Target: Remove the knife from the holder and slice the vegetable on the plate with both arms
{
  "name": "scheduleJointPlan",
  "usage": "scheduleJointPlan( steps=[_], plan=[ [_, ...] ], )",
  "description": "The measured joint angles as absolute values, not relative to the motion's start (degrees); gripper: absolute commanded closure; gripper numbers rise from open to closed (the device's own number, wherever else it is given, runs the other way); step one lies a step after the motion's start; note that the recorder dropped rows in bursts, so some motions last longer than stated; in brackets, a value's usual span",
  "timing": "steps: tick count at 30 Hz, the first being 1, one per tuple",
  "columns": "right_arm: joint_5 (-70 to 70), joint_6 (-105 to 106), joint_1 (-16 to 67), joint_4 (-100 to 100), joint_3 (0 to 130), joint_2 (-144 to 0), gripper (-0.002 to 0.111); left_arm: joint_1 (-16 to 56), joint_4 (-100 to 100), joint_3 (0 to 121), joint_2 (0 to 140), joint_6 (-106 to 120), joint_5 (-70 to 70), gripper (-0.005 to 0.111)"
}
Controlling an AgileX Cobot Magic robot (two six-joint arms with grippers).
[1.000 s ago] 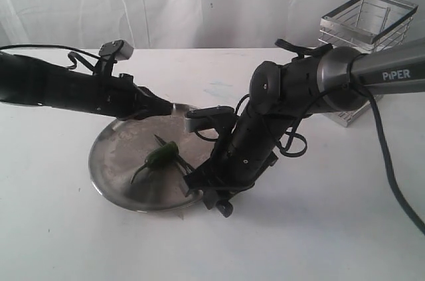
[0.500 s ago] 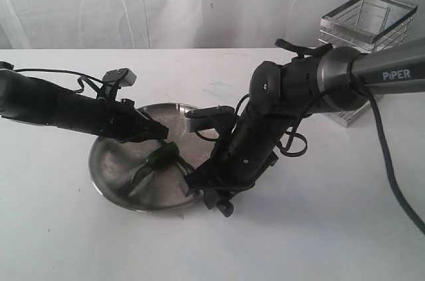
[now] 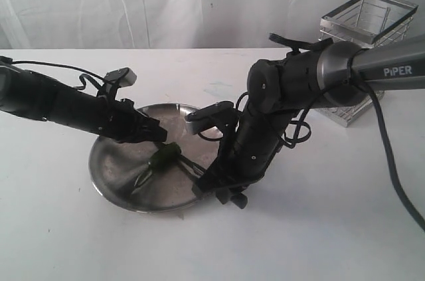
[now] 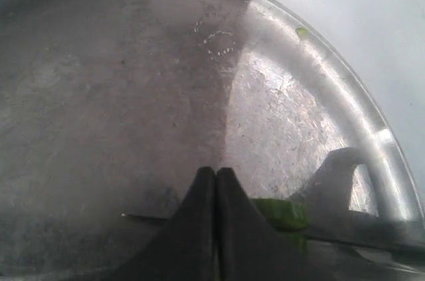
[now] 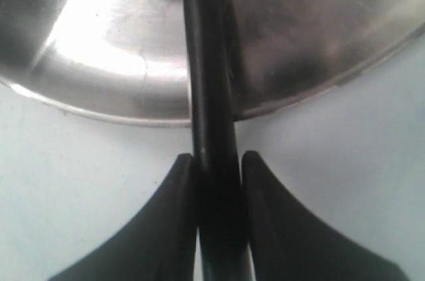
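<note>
The dark green vegetable (image 3: 163,155) lies near the middle of the silver plate (image 3: 114,161). My left gripper (image 3: 161,136) is shut with nothing between its fingers, its tip low over the plate right at the chili's far end. In the left wrist view the chili (image 4: 284,213) shows just beside the closed left gripper (image 4: 216,172). My right gripper (image 3: 211,185) is at the plate's near right rim, shut on the black knife (image 3: 190,165), which reaches in toward the chili. In the right wrist view the knife (image 5: 204,62) runs from my right gripper (image 5: 216,159) out over the plate (image 5: 119,42).
The silver wire holder (image 3: 367,18) stands at the back right, behind the grey PIPER arm link (image 3: 392,68). A white table (image 3: 319,228) spreads around the plate, with a white curtain behind it.
My left arm has dropped, from above the plate's far rim down to the chili. The right arm with the knife has shifted slightly.
</note>
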State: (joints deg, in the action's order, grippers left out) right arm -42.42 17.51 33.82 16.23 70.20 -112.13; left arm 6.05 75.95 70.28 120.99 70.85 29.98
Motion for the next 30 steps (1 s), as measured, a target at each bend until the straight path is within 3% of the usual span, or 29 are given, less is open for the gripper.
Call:
scheduleJointPlan(
  steps=[30],
  plan=[
    [-45.3, 17.7, 33.8, 15.5, 70.7, -112.4, 0.108, 5.9, 69.4, 71.9, 106.0, 60.7, 43.6, 0.107]
  ],
)
